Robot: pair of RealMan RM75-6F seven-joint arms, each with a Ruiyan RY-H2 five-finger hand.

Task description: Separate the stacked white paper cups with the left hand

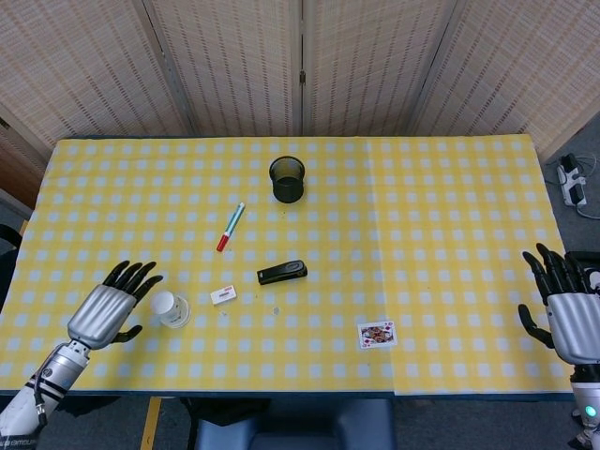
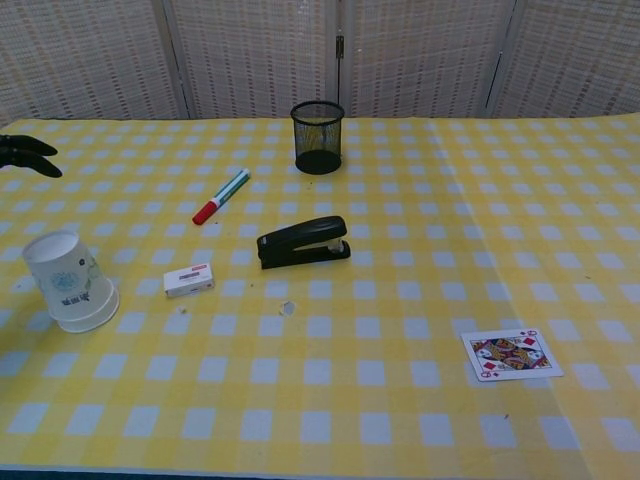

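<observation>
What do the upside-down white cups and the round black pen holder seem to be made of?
Upside-down white cups: probably paper, with a matte white wall, faint printed pattern and rolled rim. They look like one cup; the stacking is not visible.
Round black pen holder: likely metal wire mesh, since the tablecloth shows through its fine grid wall.

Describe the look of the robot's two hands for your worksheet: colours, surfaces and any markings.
The left hand and right hand match: each has a ribbed, silver-grey metallic back and black fingers. The left wrist continues into a silver-and-black forearm. A small green light glows below the right hand. No sleeves show, but a thin black cable does on the left forearm.
</observation>
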